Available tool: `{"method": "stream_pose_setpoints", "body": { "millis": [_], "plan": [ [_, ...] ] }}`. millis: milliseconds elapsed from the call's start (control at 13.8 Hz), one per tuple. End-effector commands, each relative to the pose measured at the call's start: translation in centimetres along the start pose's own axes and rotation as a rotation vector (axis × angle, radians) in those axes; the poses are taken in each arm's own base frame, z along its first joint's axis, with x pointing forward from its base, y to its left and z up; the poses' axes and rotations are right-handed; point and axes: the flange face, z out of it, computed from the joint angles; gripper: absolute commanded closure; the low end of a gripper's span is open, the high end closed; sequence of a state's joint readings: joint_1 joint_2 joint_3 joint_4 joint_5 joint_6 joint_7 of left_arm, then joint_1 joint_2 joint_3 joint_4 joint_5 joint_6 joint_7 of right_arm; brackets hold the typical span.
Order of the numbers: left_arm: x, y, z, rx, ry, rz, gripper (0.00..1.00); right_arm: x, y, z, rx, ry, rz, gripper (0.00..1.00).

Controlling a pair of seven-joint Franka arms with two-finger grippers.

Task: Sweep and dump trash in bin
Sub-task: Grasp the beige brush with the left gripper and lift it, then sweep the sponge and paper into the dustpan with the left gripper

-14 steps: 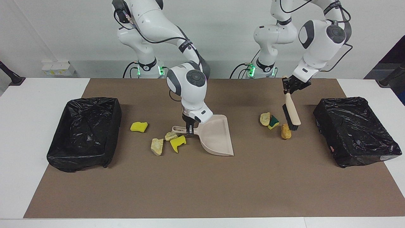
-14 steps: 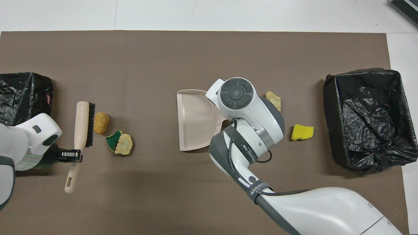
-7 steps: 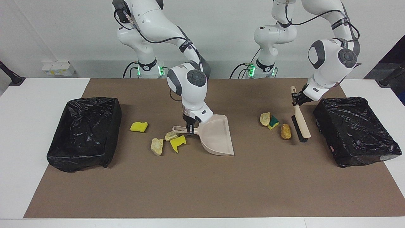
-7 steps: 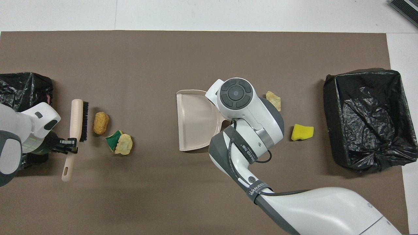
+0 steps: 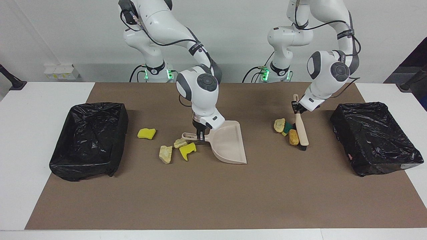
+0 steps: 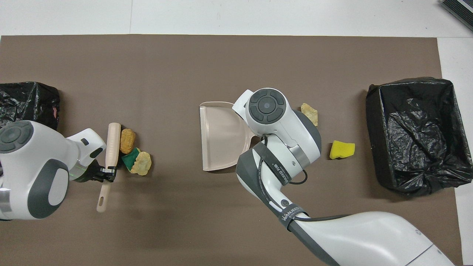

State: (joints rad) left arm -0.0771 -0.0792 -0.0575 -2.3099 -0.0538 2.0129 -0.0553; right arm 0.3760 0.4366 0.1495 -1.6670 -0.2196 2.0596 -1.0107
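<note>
Left gripper [image 5: 296, 107] is clamping the brush [image 5: 301, 130] by its handle, toward the left arm's end of the mat [image 5: 213, 200]. Brush head is sitting down at the mat, bristles pressing against the orange chunk [image 5: 293, 137]. That chunk is touching the green-backed chunk [image 5: 287, 127], which is butting against a beige chunk [image 5: 279, 125] — three pieces bunching up beside the brush. In the overhead view the same cluster is showing: orange chunk [image 6: 127, 136], green-backed chunk [image 6: 129, 160], beige chunk [image 6: 141, 164], brush [image 6: 112, 147] alongside, left gripper [image 6: 108, 171] on the handle.

Right gripper [image 5: 200, 134] is pinching the dustpan [image 5: 227, 142] handle mid-mat; pan is resting on the mat, its mouth facing the left arm's end. Pan looks empty, though the arm is hiding part of it from above.

Four chunks are lying on the handle side of the pan, toward the right arm's end: a small beige one [image 5: 180, 143] and a bent yellow one [image 5: 187, 150] just beside the handle, a bigger beige one [image 5: 165, 154] near them, and a yellow one [image 5: 146, 133] apart, nearer the bin [image 5: 90, 140]. A second bin [image 5: 375, 136] is sitting at the left arm's end, near the brush.
</note>
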Motion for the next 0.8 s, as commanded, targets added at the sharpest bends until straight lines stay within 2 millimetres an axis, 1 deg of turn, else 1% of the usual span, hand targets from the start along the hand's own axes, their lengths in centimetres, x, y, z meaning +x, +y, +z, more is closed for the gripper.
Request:
{"method": "stream_pose_setpoints", "body": {
  "millis": [0,435,724],
  "plan": [
    [-0.9,4.1,0.8,-0.027,0.025,-0.023,1.00,0.3,0.0,0.5,-0.027,-0.022,-0.001,1.00],
    [-1.9,12.8,0.5,-0.172,0.068,-0.039,1.00,0.3,0.1,0.6,-0.028,-0.024,-0.010,1.00],
    [-2.3,16.7,0.1,-0.226,0.094,-0.014,1.00,0.2,0.0,0.8,-0.032,-0.039,-0.050,1.00]
  ]
}}
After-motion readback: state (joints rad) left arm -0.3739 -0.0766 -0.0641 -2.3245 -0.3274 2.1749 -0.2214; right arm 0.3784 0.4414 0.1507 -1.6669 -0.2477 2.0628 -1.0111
